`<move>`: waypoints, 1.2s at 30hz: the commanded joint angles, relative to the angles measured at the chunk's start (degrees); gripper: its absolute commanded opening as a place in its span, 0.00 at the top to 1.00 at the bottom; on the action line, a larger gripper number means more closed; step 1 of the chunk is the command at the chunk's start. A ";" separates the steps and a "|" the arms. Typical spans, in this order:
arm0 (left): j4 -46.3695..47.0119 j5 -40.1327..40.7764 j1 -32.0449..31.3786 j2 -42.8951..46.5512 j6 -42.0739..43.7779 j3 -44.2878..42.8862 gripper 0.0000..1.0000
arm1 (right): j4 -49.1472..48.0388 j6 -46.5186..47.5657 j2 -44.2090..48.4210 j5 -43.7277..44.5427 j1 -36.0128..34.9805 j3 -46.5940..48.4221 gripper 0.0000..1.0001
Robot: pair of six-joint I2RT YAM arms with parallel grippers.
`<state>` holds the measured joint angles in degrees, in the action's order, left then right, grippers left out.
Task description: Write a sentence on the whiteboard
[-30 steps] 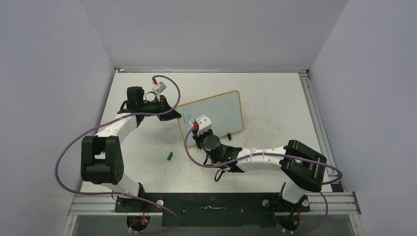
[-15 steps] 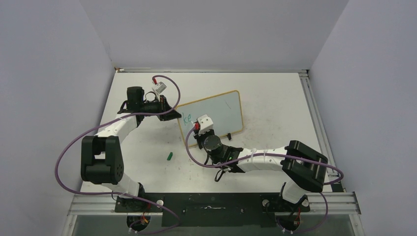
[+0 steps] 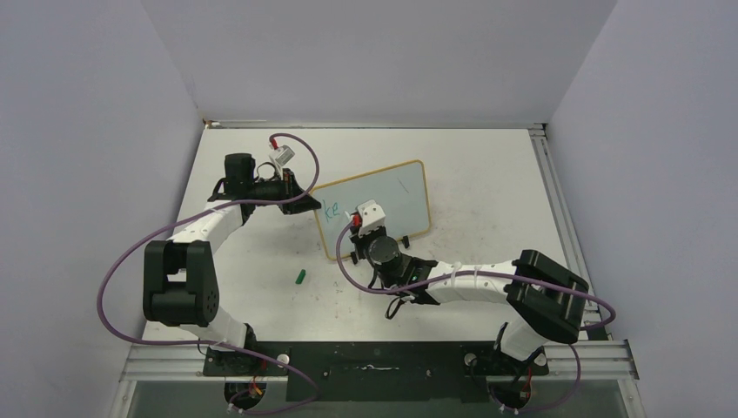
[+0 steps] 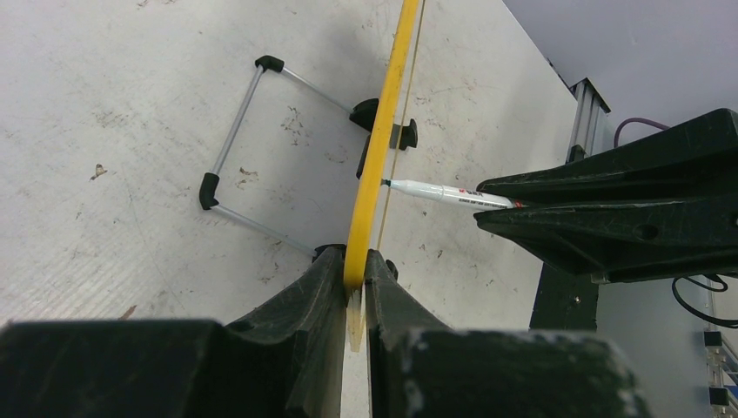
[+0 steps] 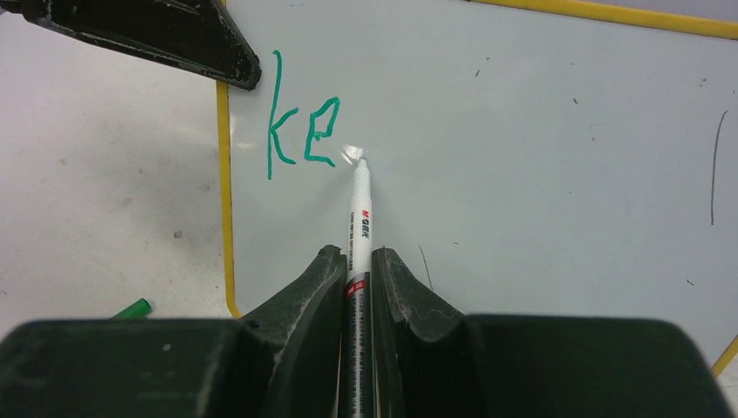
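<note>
The whiteboard (image 3: 396,193) stands tilted on the table, its yellow frame (image 4: 384,148) seen edge-on in the left wrist view. My left gripper (image 4: 355,272) is shut on the board's left edge (image 3: 311,202). The sentence (image 5: 302,131) reads "ke" in teal near the board's top left corner (image 3: 331,209). My right gripper (image 5: 358,261) is shut on a white marker (image 5: 359,218). The marker's tip rests on the board just right of the "e". The same marker (image 4: 439,192) shows in the left wrist view, pointing at the board's face.
A green marker cap (image 3: 300,277) lies on the table left of the right arm, also visible as the cap (image 5: 132,308) in the right wrist view. The board's wire stand (image 4: 235,148) props it behind. A thin dark stroke (image 5: 715,165) marks the board's right side.
The right gripper and marker have shifted right along the board. The letter "e" has been finished after the "k". The left gripper has stayed still on the frame.
</note>
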<state>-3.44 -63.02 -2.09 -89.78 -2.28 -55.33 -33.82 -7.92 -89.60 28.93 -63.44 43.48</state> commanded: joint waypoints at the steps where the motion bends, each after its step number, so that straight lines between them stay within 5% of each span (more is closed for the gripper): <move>1: -1.12 0.09 0.29 1.81 1.04 -2.05 1.00 | -3.83 1.11 1.24 -1.31 0.56 1.30 0.95; 36: -1.15 0.01 0.33 1.72 1.14 -2.07 1.00 | -3.38 2.08 -0.63 1.32 2.06 4.35 0.95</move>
<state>-3.46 -62.85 -2.09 -89.78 -2.24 -55.35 -35.00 -6.61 -89.80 29.19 -62.28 44.64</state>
